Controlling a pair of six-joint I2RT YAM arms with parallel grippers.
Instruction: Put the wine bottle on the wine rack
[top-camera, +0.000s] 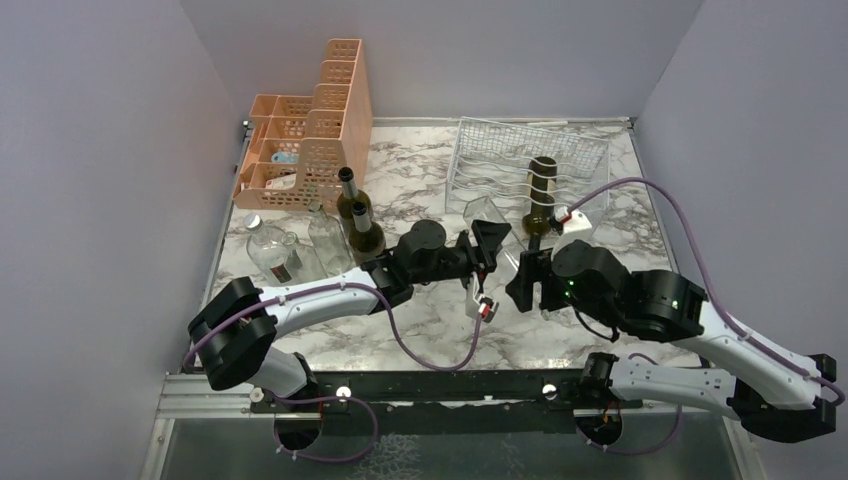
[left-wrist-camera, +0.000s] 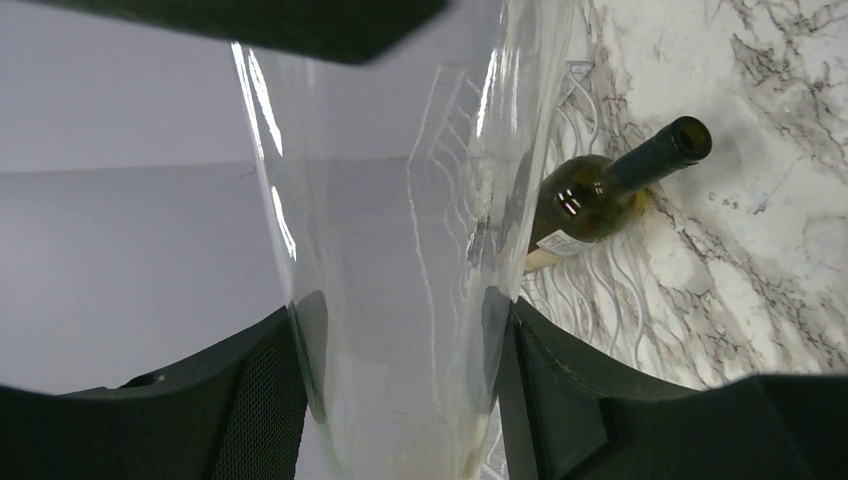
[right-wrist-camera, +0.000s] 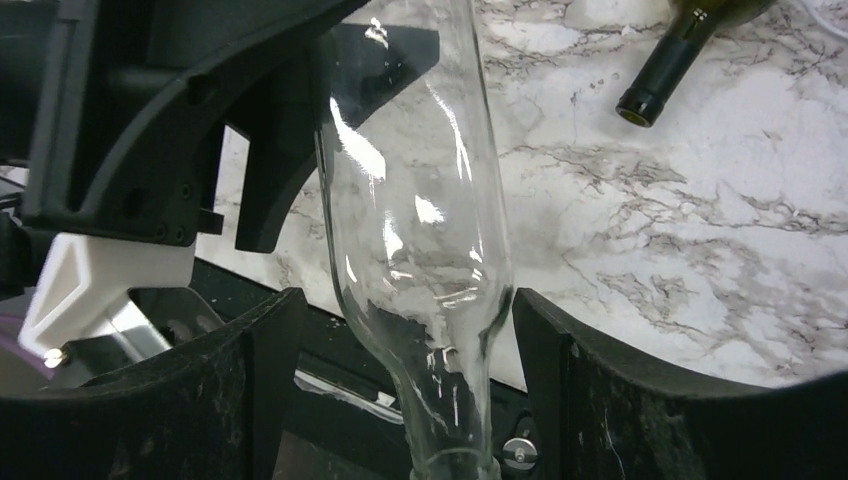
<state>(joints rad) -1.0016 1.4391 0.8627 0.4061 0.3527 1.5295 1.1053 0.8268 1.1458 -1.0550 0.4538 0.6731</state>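
A clear glass wine bottle (top-camera: 483, 212) hangs tilted over the middle of the table, base toward the rack. My left gripper (top-camera: 492, 240) is shut on its body, and the left wrist view shows both pads pressed on the glass (left-wrist-camera: 390, 200). My right gripper (top-camera: 522, 275) is open around the bottle's shoulder and neck (right-wrist-camera: 420, 200). Its right finger (right-wrist-camera: 560, 370) is close to the shoulder and there is a gap on the left. The silvery wire wine rack (top-camera: 490, 150) stands at the back right. A dark green bottle (top-camera: 540, 195) lies on it, neck toward me.
A peach perforated organizer (top-camera: 310, 130) stands at the back left. Two dark bottles (top-camera: 360, 220) and clear glass bottles (top-camera: 270, 250) stand in front of it. The dark bottle on the rack also shows in the left wrist view (left-wrist-camera: 600, 190) and the right wrist view (right-wrist-camera: 660, 80).
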